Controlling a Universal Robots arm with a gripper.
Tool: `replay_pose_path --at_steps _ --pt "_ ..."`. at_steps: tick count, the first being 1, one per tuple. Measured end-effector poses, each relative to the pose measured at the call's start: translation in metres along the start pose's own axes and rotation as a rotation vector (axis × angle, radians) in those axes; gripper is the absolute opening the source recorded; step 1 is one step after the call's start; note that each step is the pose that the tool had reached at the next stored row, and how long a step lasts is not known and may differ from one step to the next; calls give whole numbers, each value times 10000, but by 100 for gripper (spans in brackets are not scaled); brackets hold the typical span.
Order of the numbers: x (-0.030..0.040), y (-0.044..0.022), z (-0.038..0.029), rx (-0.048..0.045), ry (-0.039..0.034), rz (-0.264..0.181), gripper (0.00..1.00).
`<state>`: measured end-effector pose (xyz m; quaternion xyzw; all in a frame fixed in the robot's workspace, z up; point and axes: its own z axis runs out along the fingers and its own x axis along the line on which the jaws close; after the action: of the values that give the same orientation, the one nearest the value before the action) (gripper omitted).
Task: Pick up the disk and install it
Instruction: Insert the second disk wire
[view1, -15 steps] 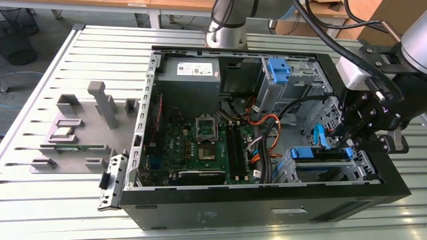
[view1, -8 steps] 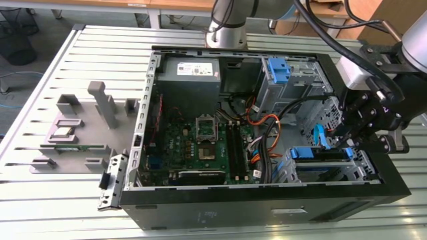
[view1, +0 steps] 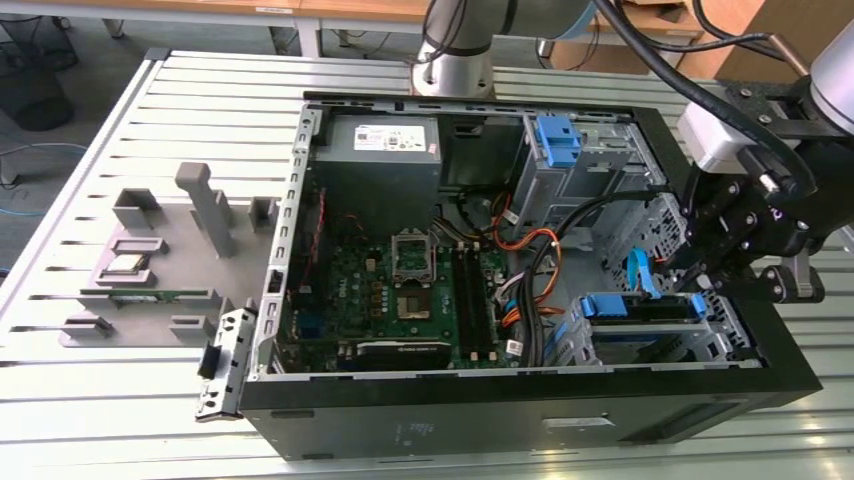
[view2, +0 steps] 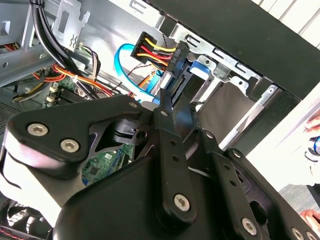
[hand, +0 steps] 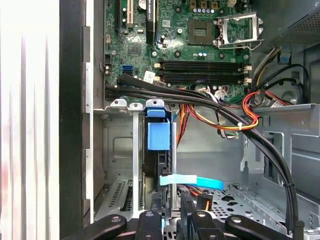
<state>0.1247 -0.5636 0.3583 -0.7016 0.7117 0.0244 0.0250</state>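
The disk (view1: 643, 306), framed by its blue plastic bracket, sits in the drive cage at the corner of the open computer case (view1: 534, 410) on the exterior view's right. In the first wrist view the disk (hand: 159, 136) stands edge-on between the cage's metal rails, its blue tab facing the camera. My gripper (view1: 710, 285) hangs over that cage, right at the disk's end. In the second wrist view my gripper (view2: 172, 95) reaches toward the blue bracket (view2: 201, 69) and a wired power plug (view2: 150, 47). The contact itself is hidden.
A thick black cable bundle (hand: 225, 107) and orange-red wires cross just above the cage, and a flat blue cable (hand: 192, 181) lies beside the disk. The motherboard (view1: 400, 290) covers part of the case floor. Another blue bracket (view1: 558, 140) sits in the far bay. Grey fixtures (view1: 147, 260) stand outside the case.
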Motion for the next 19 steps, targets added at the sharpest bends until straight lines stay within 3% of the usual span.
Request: replay_pose_path --at_steps 3,10,19 --pt "0 -1 -2 0 3 -1 29" --pt "-20 -78 0 0 2 0 29" --pt "-98 -123 7 0 3 1 29"
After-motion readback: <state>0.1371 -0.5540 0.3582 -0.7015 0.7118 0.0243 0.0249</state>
